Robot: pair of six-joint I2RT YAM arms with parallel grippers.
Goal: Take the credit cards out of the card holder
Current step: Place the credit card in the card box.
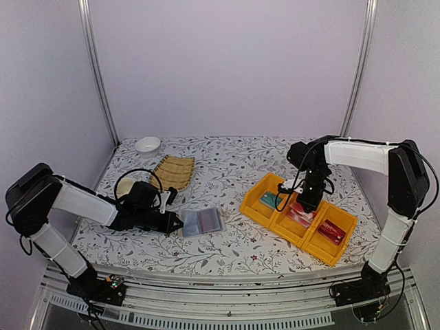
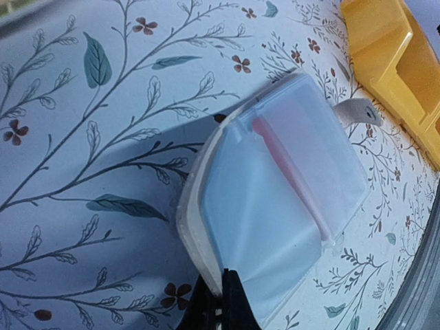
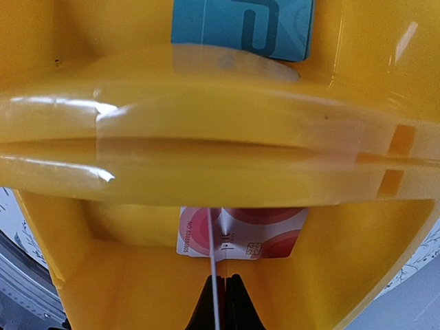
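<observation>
The card holder [image 1: 201, 222] lies open on the table, grey-blue lining up; in the left wrist view [image 2: 282, 185] a pink strip shows in its pocket. My left gripper [image 1: 175, 223] is shut on its beige left edge [image 2: 221, 275]. My right gripper [image 1: 307, 203] is shut on a thin card seen edge-on [image 3: 214, 261], held over the middle yellow tray. A whitish-pink card with red circles [image 3: 240, 230] lies in that tray. A teal card [image 1: 269, 200] lies in the left tray and also shows in the right wrist view [image 3: 242, 20].
Three joined yellow trays [image 1: 256, 213] stand at the right; the right one holds a red object [image 1: 331, 232]. A woven bamboo mat [image 1: 173, 170] and a white bowl [image 1: 147, 144] sit at the back left. A tray corner [image 2: 392, 62] lies beyond the wallet.
</observation>
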